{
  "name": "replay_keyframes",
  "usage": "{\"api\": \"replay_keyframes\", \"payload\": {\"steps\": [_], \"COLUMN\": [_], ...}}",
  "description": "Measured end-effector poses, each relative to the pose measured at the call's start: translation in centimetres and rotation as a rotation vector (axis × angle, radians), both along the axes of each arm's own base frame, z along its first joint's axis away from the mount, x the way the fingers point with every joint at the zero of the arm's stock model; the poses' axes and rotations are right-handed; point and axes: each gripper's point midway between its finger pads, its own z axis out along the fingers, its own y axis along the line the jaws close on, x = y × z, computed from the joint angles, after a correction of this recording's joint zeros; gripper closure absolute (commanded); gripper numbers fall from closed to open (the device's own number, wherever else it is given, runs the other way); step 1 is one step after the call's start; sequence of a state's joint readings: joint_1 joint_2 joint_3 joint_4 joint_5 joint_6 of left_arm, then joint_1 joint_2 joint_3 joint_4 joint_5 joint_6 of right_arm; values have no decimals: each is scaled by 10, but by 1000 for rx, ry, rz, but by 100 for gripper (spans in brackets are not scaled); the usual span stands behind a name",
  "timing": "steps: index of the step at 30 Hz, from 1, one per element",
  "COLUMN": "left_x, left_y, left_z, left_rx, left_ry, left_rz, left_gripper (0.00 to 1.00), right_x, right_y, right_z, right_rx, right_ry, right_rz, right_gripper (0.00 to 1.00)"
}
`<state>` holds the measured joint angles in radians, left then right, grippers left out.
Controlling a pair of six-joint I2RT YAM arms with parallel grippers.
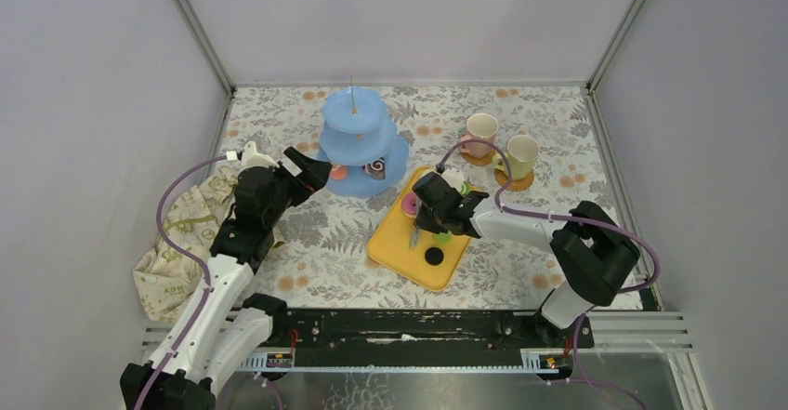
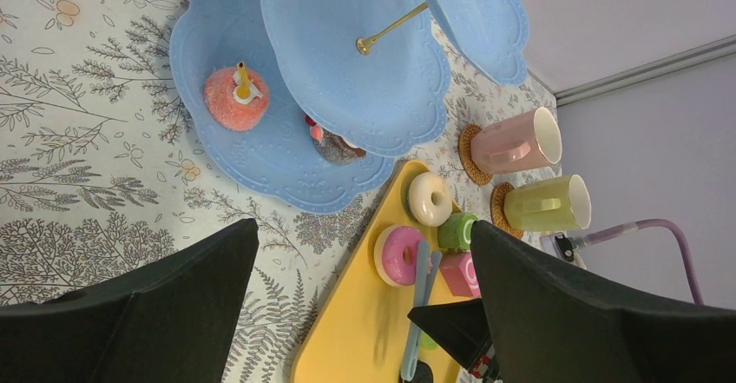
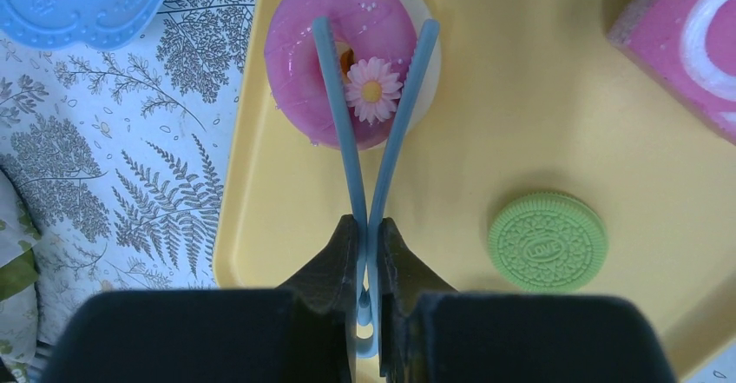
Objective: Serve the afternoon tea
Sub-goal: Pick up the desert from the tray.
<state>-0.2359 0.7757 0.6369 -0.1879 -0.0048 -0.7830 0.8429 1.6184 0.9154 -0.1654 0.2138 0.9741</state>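
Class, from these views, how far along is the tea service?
Done: orange pastry and dark swirl pastry sit on the stand, bottom tier. In hand: right gripper clamps blue tongs over the pink doughnut. Remaining on the yellow tray: white doughnut, green cookie, pink cake, black cookie.

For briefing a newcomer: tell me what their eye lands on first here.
The light-blue three-tier stand rises tall at the back centre. Nearer and to its right, over the yellow tray, the right end effector pinches blue tongs whose tips sit over a pink doughnut.
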Motion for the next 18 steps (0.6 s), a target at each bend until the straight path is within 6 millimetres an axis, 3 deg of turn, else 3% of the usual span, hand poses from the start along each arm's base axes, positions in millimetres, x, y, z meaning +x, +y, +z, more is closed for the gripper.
{"api": "replay_keyframes", "payload": {"steps": [18], "left_x": [1], "left_y": [2], "left_z": [0], "left_rx": [5], "left_ry": [-1], "left_rz": [13], "left_gripper": [0], "right_x": [0], "right_y": [-1], "right_z": [30], "right_rx": [48], "right_ry": [-55], "right_rz": [13], "right_gripper": [100]}}
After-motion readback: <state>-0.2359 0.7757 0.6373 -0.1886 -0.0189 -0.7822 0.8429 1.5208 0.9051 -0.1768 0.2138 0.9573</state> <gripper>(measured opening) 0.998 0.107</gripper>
